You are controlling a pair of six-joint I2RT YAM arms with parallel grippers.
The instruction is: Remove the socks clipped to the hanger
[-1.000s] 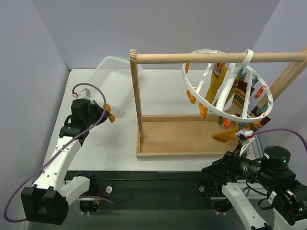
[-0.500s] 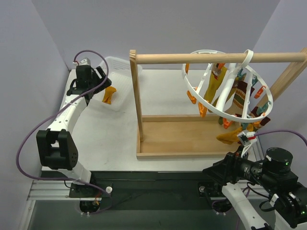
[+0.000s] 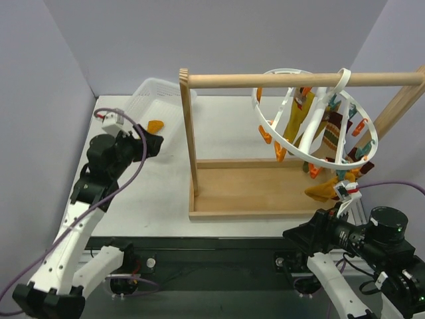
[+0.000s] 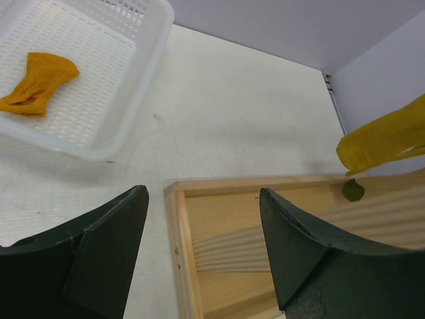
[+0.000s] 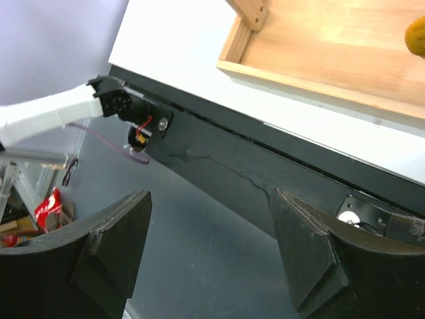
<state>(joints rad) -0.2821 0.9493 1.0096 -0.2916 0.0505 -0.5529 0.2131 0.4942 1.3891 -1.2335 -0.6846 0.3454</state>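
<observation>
The place looks like a robotics lab test cell: plain grey-lilac partition walls (image 3: 40, 80) box in a white table (image 3: 146, 199), with 2 cabled robot arms (image 3: 78, 214) bolted to a dark frame (image 3: 219, 247).

White ring hanger (image 3: 268, 128) hangs tilted, far right, mustard and striped socks (image 3: 305, 111) clipped inside; one mustard sock (image 4: 38, 82) lies crumpled in basket (image 4: 150, 41), far left.

Light: bright, even and diffuse, falling from above. Shadows: soft and faint on the counter (image 4: 252, 113), darkest along the near edge of the basket (image 4: 158, 40). Focus: overhead view crisp throughout. Left claw (image 4: 202, 196) and right claw (image 5: 210, 199) are dark, underexposed and slightly soft. Right wrist view: dimmer and greyer towards its near side.
</observation>
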